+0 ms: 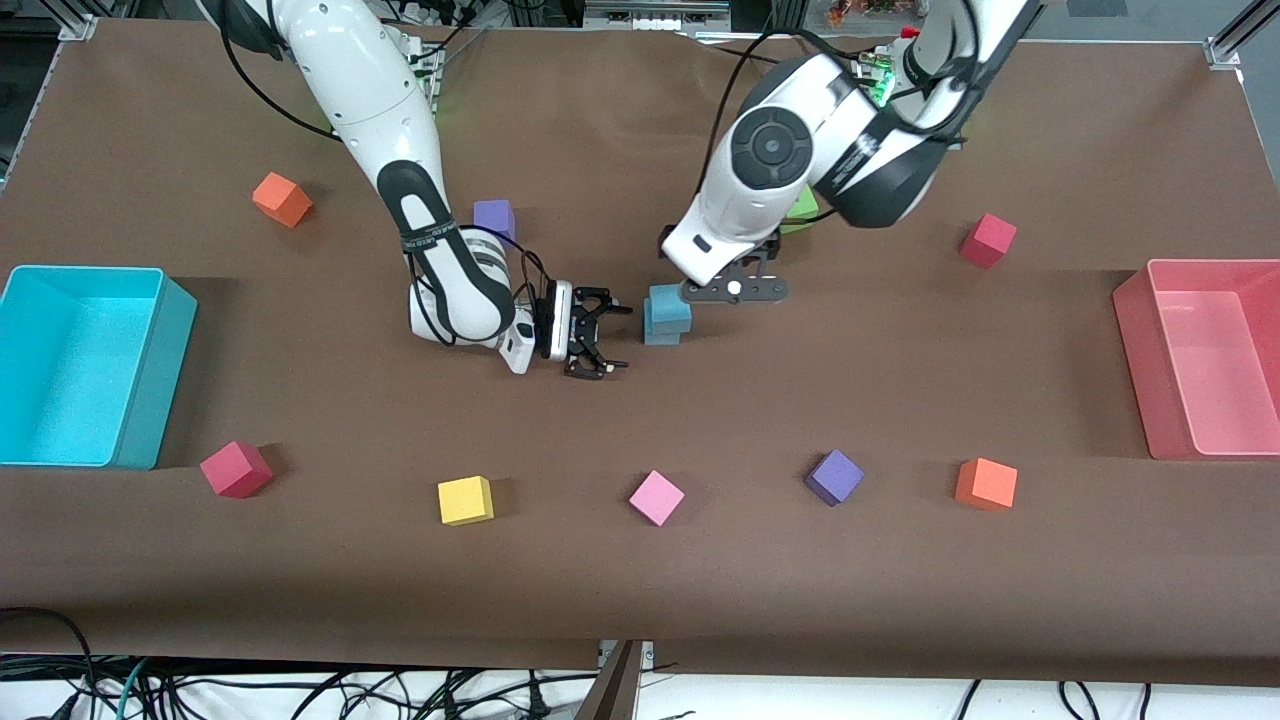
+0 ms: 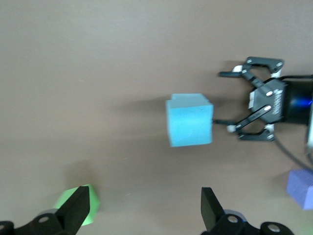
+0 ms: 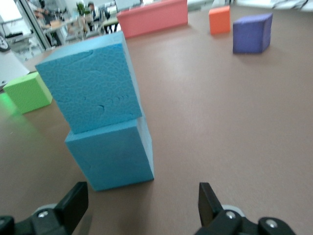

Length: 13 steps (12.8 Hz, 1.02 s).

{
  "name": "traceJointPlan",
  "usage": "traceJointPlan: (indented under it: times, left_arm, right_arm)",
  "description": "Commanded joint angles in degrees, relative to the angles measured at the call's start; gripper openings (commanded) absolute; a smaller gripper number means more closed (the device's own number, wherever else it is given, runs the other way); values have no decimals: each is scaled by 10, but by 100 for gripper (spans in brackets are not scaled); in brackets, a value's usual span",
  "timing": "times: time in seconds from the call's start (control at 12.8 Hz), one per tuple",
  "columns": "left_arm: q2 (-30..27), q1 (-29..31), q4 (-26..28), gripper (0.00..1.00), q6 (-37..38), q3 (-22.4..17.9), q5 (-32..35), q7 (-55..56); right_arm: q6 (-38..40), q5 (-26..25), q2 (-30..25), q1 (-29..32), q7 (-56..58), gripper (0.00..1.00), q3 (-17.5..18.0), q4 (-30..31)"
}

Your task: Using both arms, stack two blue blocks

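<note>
Near the front camera sit a yellow cube (image 1: 466, 500), a pink cube (image 1: 656, 497) and a purple cube (image 1: 834, 476) in a row. In the middle of the table, the two blue blocks (image 1: 666, 314) sit one on top of the other, the top one turned a little. The right gripper (image 1: 596, 334) is low beside the stack, fingers spread wide and holding nothing, and the left gripper (image 1: 735, 290) hangs high above the table, also spread wide and empty.
</note>
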<state>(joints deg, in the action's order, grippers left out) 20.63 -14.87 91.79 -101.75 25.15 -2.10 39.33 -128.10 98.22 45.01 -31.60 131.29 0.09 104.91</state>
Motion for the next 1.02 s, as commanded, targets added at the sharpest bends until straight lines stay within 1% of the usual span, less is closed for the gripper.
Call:
traceJointPlan:
  times: [0.0, 0.16, 0.31, 0.39, 0.47, 0.55, 0.63, 0.7, 0.78, 0.86, 0.94]
  left_arm:
    - [-30, 51, -10, 100, 63, 2, 15, -98]
    - [-54, 99, -7, 100, 88, 3, 14, -186]
    - [-69, 127, -6, 100, 104, -1, 15, -227]
    - [-97, 116, 18, 100, 101, -30, 14, -250]
    - [-124, 85, 41, 100, 98, -78, 10, -275]
    - [-154, 57, 70, 100, 96, -132, 7, -312]
    - [-180, 49, 100, 100, 84, -166, 6, -352]
    - [-203, 53, 124, 100, 72, -187, 6, -388]
    - [-218, 57, 134, 100, 71, -206, 12, -396]
    - [-228, 75, 140, 100, 71, -226, 12, -399]
    - [-237, 104, 139, 100, 69, -229, 12, -399]
  right_arm:
    - [-28, -98, -44, 0, -108, 100, -4, 9]
    - [-29, -191, -83, 0, -215, 100, -9, 9]
    - [-27, -294, -124, 0, -326, 100, -10, 9]
    - [-24, -358, -145, 1, -391, 100, -11, 9]
    - [-15, -425, -168, 2, -465, 100, -17, 8]
    - [5, -476, -189, 2, -537, 100, -22, 6]
    - [21, -515, -207, 1, -598, 100, -32, -1]
    - [46, -556, -214, 2, -646, 100, -47, -17]
    - [82, -592, -217, 1, -686, 100, -68, -46]
    - [113, -621, -218, 1, -745, 100, -87, -71]
    - [131, -665, -219, 1, -830, 100, -100, -97]
